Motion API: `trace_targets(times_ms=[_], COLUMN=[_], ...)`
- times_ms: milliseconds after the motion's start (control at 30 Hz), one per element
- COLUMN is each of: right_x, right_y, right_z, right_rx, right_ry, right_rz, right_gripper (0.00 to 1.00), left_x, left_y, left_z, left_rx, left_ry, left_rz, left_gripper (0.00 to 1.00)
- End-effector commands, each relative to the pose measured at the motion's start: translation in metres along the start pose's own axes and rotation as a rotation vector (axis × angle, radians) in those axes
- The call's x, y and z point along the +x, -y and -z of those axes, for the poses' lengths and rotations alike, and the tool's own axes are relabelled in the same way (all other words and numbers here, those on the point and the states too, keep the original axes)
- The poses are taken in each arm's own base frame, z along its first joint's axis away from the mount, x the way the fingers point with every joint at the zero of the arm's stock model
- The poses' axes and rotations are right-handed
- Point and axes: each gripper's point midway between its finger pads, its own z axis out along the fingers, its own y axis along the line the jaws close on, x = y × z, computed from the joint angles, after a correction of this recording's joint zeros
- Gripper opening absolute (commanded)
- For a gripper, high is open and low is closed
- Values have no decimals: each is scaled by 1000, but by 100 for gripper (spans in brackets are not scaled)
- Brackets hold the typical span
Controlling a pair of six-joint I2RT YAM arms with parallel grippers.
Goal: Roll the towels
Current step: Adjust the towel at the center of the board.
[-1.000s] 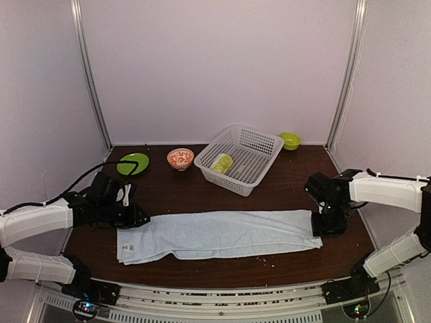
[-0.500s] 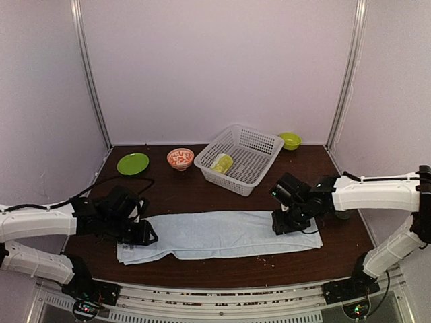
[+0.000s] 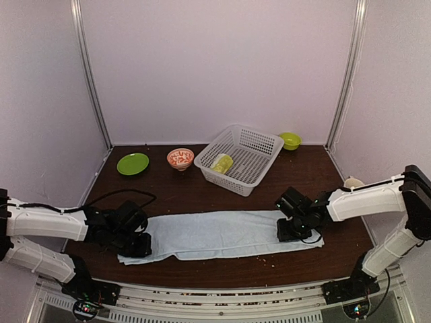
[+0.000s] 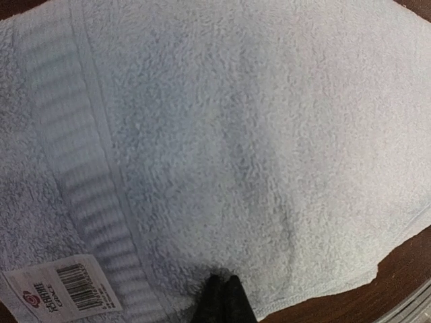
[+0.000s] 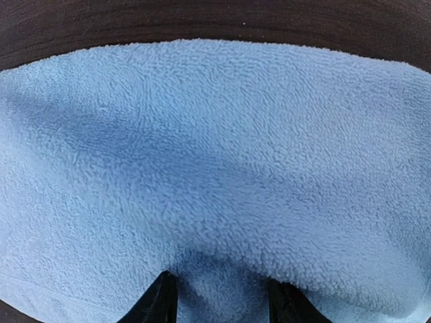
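The pale blue towel (image 3: 222, 234) lies flat as a long strip across the near table. My left gripper (image 3: 138, 243) rests on its left end. In the left wrist view the gripper (image 4: 222, 288) is shut, tips pressed into the towel (image 4: 236, 134) near its white label (image 4: 60, 296). My right gripper (image 3: 291, 232) sits on the towel's right end. In the right wrist view it (image 5: 222, 299) is open, its fingers (image 5: 160, 303) astride a small bulge of towel (image 5: 215, 134). The lime-green towel (image 3: 221, 162) lies rolled in the white basket (image 3: 222, 180).
Along the back stand a green plate (image 3: 133, 163), a red patterned bowl (image 3: 180, 158) and a small green bowl (image 3: 290, 140). A white cup (image 3: 353, 182) shows behind the right arm. Enclosure walls close in both sides.
The right gripper moved left from the towel's right edge onto the cloth. The left gripper moved nearer, onto the towel's left end, covering the label in the top view.
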Motion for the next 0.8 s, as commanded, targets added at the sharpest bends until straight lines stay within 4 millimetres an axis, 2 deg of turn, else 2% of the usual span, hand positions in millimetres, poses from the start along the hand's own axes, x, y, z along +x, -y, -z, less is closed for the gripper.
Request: trace_targets(times_ms=[0,333,467,567,633,733,767], right_x=[46,63,64,56,39,11,0], right_y=[26,51,49,39,28,17,16], right_z=[-14,1,5,19,41,76,87], right_rx=[32,30,7,-29,-73,-111,-112], right_ry=[-128,-85,-87,-81,-31,46,77], right_rz=[-54,-133,-122,-79,-57,-31,-24], right_gripper=[47,50,51,55,59,63,63], left_x=[38,51,53,48,37,10,0], left_y=[-36,-78,-80,-70,-56,-27,-17], left_z=[-10,23,26,31,41,69,80], left_rx=[-87,-214,-206,-180,-143,-70,-44], left_ry=[-106,-74,-70,-74,-58,5,33], left_rz=[48,126,119,92,71,23,6], left_gripper=[0,0,0,0,0,0,4])
